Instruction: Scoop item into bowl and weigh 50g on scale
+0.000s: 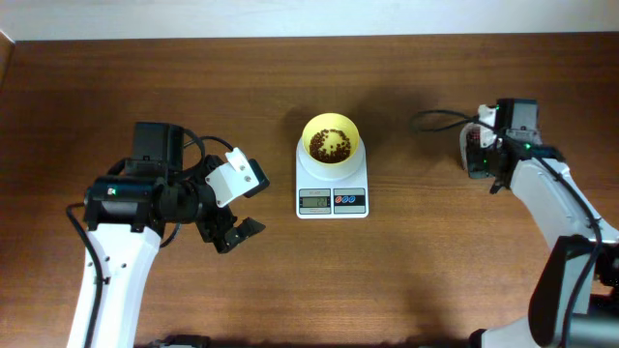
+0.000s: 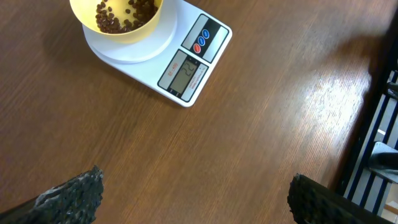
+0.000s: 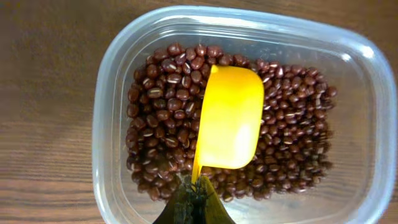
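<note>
The pale-yellow bowl (image 1: pixel 331 143) stands on the white scale (image 1: pixel 332 200) at mid-table and holds a small heap of dark reddish-brown beans (image 1: pixel 333 145). The left wrist view shows the bowl (image 2: pixel 118 18) and the scale (image 2: pixel 186 68) at its top left. My left gripper (image 1: pixel 251 205) hovers left of the scale, open and empty, over bare wood (image 2: pixel 196 196). My right gripper (image 3: pixel 196 200) is shut on the handle of an orange-yellow scoop (image 3: pixel 229 118). The scoop lies over the beans (image 3: pixel 161 112) in a clear tub (image 3: pixel 112 155), and no beans show on it.
In the overhead view the tub (image 1: pixel 471 147) sits at the right, mostly hidden under my right wrist. A black cable (image 1: pixel 435 118) on my right arm loops out to the left of the tub. A black frame (image 2: pixel 379 124) stands at the right edge of the left wrist view.
</note>
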Robot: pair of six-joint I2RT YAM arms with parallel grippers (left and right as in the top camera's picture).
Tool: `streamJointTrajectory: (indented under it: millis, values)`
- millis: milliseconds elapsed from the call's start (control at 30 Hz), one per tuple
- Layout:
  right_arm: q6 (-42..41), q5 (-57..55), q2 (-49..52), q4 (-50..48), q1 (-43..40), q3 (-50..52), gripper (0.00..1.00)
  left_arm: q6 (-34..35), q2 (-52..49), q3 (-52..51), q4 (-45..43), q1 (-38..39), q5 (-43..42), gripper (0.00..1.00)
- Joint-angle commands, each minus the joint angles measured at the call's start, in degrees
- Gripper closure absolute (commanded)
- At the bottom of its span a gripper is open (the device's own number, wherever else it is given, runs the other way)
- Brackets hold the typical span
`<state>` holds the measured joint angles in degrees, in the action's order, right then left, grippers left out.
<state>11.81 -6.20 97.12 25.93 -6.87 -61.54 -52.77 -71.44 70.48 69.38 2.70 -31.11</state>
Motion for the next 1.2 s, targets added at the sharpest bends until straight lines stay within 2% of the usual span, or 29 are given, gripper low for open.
streamJointTrajectory:
  millis: [0,100,167,267,467,633,800,1033,1167]
  values:
    - [-4.0,13.4,-0.33,0.24,-3.61,-0.17,0.96,-0.68,0.85,-0.15,0.07,-0.35,-0.81,0.01]
    - [-7.21,21.46,-0.33,0.28,-6.93,-0.17,0.96,-0.68,0.85,-0.15,0.07,-0.35,-0.81,0.01]
    - [-13.64,26.73,-0.33,0.44,-10.49,-0.17,0.96,-0.68,0.85,-0.15,0.07,-0.35,-0.81,0.01]
    - [-18.56,31.17,-0.33,1.79,-13.44,-0.17,0.96,-0.68,0.85,-0.15,0.07,-0.35,-0.81,0.01]
    - [-18.53,34.45,-0.33,5.9,-15.02,-0.17,0.96,-0.68,0.85,-0.15,0.07,-0.35,-0.81,0.01]
    - [-18.56,29.75,-0.33,6.14,-15.19,-0.24,0.96,-0.68,0.85,-0.15,0.07,-0.35,-0.81,0.01]
    - [-20.52,30.05,-1.07,6.27,-18.01,-2.27,0.96,-0.68,0.85,-0.15,0.07,-0.35,-0.81,0.01]
    - [-20.5,32.89,-1.64,6.23,-20.55,-3.41,0.96,-0.68,0.85,-0.15,0.07,-0.35,-0.81,0.01]
    - [-20.5,38.49,-2.49,6.23,-22.47,-3.61,0.96,-0.68,0.85,-0.15,0.07,-0.35,-0.81,0.01]
